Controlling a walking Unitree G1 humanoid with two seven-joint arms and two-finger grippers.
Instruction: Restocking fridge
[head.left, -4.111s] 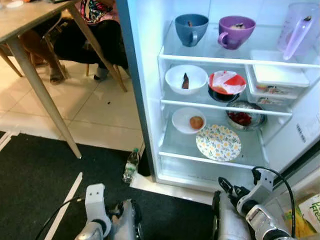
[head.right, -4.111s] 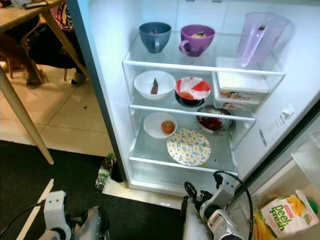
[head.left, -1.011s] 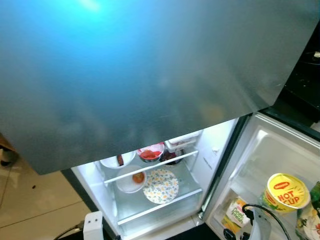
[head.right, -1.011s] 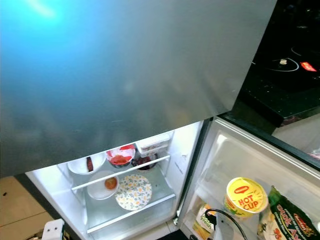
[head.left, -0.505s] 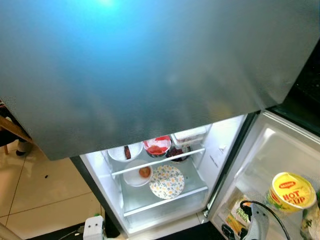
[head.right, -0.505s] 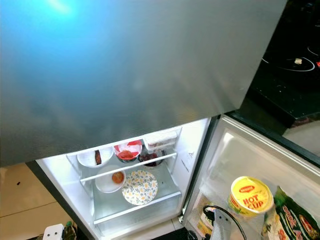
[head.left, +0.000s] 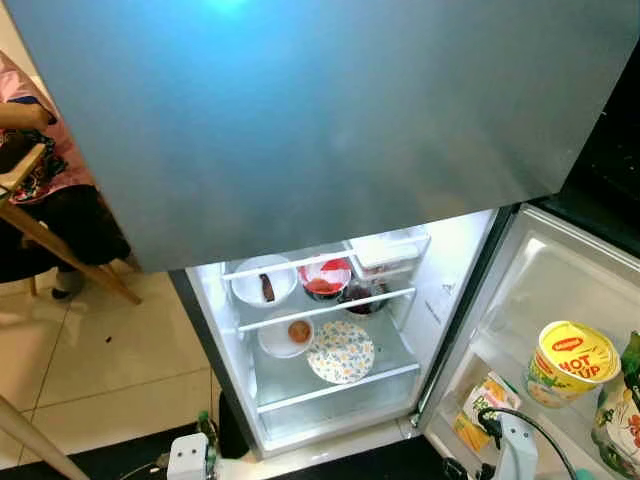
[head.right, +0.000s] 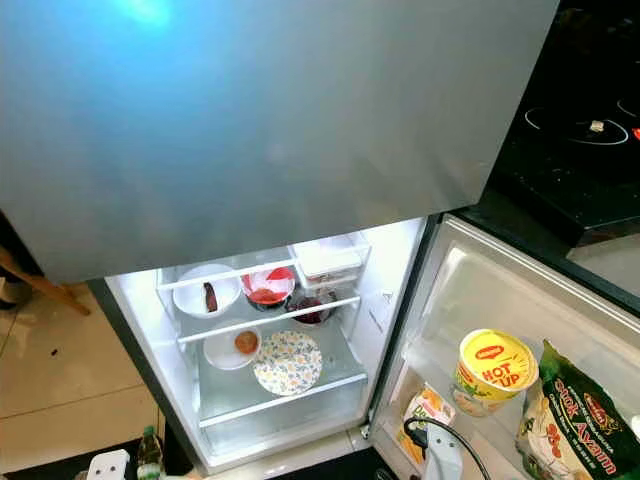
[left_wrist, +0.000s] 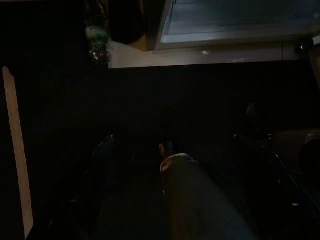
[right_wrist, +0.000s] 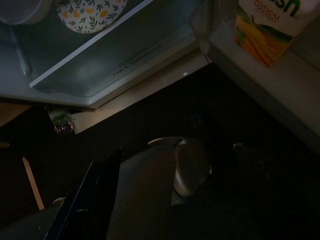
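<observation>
Nearest risk we judge: both arms hang low by the floor, so a step in could kick the bottle (head.right: 149, 447) standing beside the fridge (head.left: 330, 400) base. Left gripper (left_wrist: 135, 150) and right gripper (right_wrist: 175, 150) sit in dark; we can tell both are open. Farther in, plate (head.left: 341, 351) and bowls crowd the shelves; noodle cup (head.left: 565, 360) sits in the door.
</observation>
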